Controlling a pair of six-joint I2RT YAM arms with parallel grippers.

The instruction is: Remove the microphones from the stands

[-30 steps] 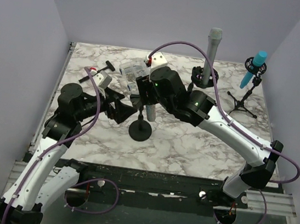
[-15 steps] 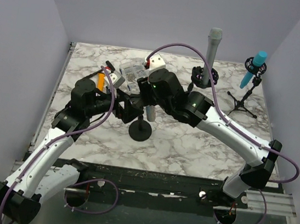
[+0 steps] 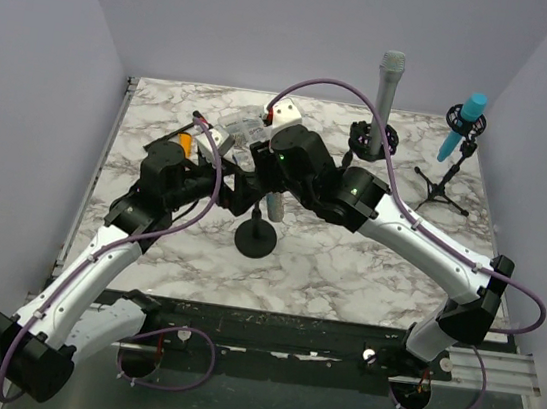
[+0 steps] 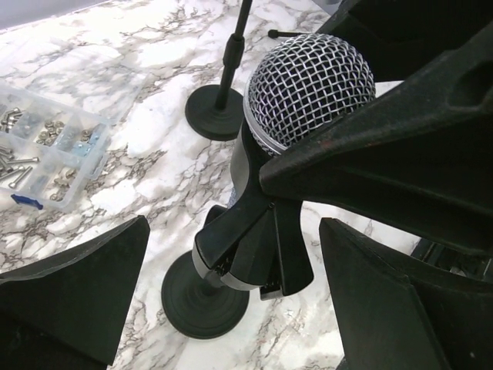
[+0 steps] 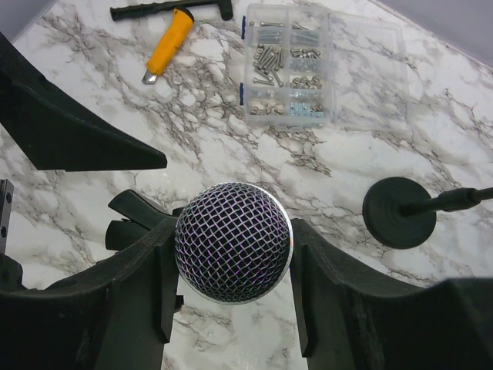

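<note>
Left gripper point(image 4: 231, 270), spread wide, flanks the clip point(image 4: 250, 247) of the stand point(image 3: 255, 239) from nine o'clock. The microphone point(image 4: 310, 91) sits clipped there above the bench point(image 3: 346, 265), pinched at its grille by the right gripper point(image 5: 231, 266). Pulling with the left unclosed could drag the stand over.

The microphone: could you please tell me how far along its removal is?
Done: the right gripper is clamped on the microphone head. In hand: the left gripper sits open around the clip, apart from it. Left: the microphone is still in the clip, not lifted out.
</note>
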